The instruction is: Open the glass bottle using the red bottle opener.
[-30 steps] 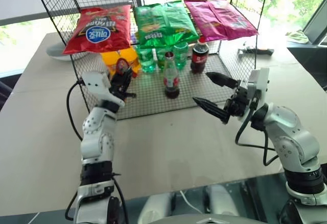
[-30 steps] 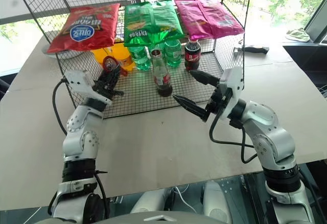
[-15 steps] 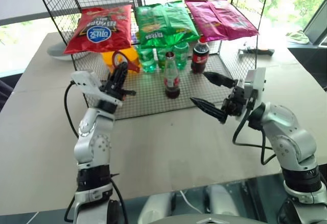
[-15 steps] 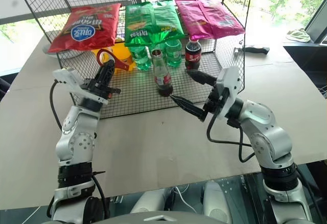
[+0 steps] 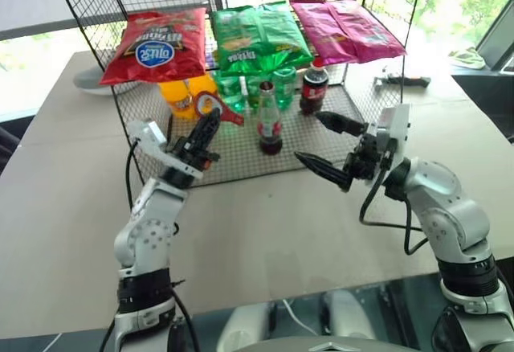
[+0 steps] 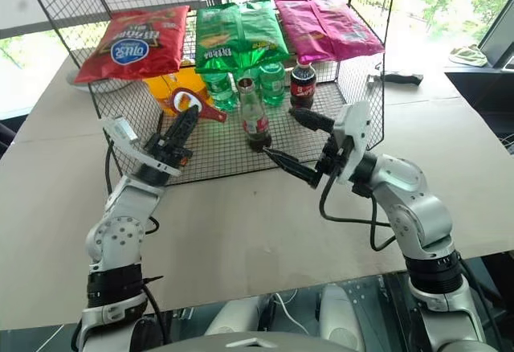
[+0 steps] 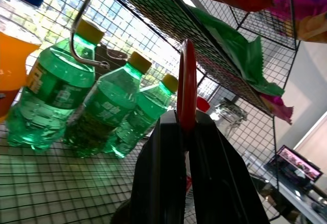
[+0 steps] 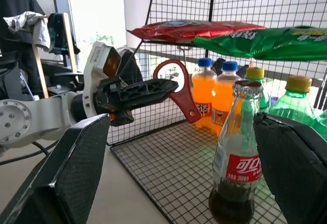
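Sitting upright on the wire mesh floor of the rack, roughly mid-front: the glass bottle, slim and clear, dark cola filling only the lower part, red label band with white lettering around the belly, long narrow neck going up to a small metal crown cap that's looking still on. Standing apart from everything, with the green bottles and the orange soda bottles lined up behind it, and the fatter plastic cola bottle off toward the right rear. Hovering in the air to the left of the glass bottle, not touching it: the red bottle opener, flat and bright red, rounded ring head with an oval hole, short tapering handle. Gripping it by the ring head: left gripper, fingers clamped together on it, handle end sticking out past the tips and angling toward the bottle. Waiting on the other side: right gripper, fingers spread wide apart, holding nothing, one tip near the bottle's base and the other higher up, neither touching. Lying across the rack's top shelf: red, green and pink chip bags.
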### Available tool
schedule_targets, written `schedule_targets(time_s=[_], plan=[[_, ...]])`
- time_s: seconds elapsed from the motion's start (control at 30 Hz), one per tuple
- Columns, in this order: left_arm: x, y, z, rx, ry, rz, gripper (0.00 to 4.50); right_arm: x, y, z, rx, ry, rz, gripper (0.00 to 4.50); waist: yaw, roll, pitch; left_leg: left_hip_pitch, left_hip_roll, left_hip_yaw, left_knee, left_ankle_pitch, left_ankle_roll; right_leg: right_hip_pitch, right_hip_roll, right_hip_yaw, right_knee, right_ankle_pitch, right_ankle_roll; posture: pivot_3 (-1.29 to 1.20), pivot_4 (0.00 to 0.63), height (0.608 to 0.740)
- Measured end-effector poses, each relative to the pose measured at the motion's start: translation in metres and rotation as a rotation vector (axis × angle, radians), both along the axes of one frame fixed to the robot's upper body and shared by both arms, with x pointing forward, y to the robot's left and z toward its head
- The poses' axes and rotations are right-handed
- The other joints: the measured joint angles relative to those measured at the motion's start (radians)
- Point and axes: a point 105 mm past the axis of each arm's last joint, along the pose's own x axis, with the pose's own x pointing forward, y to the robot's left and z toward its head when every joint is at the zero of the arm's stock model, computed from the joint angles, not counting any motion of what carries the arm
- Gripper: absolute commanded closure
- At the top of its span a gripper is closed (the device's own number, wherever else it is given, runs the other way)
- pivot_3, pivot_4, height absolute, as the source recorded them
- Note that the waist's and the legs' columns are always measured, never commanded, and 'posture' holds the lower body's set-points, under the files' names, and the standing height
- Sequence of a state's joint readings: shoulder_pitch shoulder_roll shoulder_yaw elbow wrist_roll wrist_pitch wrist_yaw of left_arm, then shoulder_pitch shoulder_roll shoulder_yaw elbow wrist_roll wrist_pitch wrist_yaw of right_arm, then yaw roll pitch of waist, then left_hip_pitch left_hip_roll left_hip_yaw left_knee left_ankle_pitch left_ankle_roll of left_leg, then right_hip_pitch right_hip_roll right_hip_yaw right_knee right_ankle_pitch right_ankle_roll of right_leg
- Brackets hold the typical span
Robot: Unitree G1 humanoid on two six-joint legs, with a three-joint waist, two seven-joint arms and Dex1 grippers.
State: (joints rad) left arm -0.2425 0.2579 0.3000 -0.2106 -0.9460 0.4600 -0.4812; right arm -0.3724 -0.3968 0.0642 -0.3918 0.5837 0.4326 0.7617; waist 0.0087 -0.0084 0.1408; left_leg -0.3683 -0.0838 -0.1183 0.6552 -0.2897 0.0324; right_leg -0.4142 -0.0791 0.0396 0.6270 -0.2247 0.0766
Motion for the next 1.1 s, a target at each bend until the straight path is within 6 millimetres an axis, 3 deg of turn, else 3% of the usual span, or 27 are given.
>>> schedule_targets(time_s=[0.37,0.73,0.9,1.1], plan=[[-0.032,-0.039,-0.014,0.055,0.134,-0.428,4.48,-0.010,0.011,-0.040,-0.086,0.433,0.107,0.00,-0.002,0.000,0.000,0.000,0.000,0.000,0.000,0.000,0.000,0.000,0.000,0.000,0.000,0.000,0.000,0.00,0.150,0.740],[-0.047,-0.056,-0.019,0.053,0.180,-0.644,4.48,-0.031,0.032,-0.036,-0.087,0.611,0.316,0.00,-0.016,0.000,0.000,0.000,0.000,-0.001,0.000,0.000,0.000,0.000,0.000,0.000,0.000,0.000,0.000,0.00,0.150,0.740],[-0.049,-0.060,-0.021,0.046,0.183,-0.679,4.50,-0.031,0.031,-0.040,-0.088,0.647,0.322,1.52,-0.019,0.000,0.000,0.000,0.000,0.000,0.000,0.000,0.000,0.000,0.000,0.000,0.000,0.000,0.000,0.00,0.150,0.740],[-0.054,-0.066,-0.018,0.014,0.152,-0.737,4.50,-0.028,0.026,-0.044,-0.105,0.680,0.323,4.44,-0.020,0.000,0.000,0.000,0.000,0.000,0.000,0.000,0.000,0.000,0.000,0.000,0.000,0.000,0.000,0.00,0.150,0.740]])
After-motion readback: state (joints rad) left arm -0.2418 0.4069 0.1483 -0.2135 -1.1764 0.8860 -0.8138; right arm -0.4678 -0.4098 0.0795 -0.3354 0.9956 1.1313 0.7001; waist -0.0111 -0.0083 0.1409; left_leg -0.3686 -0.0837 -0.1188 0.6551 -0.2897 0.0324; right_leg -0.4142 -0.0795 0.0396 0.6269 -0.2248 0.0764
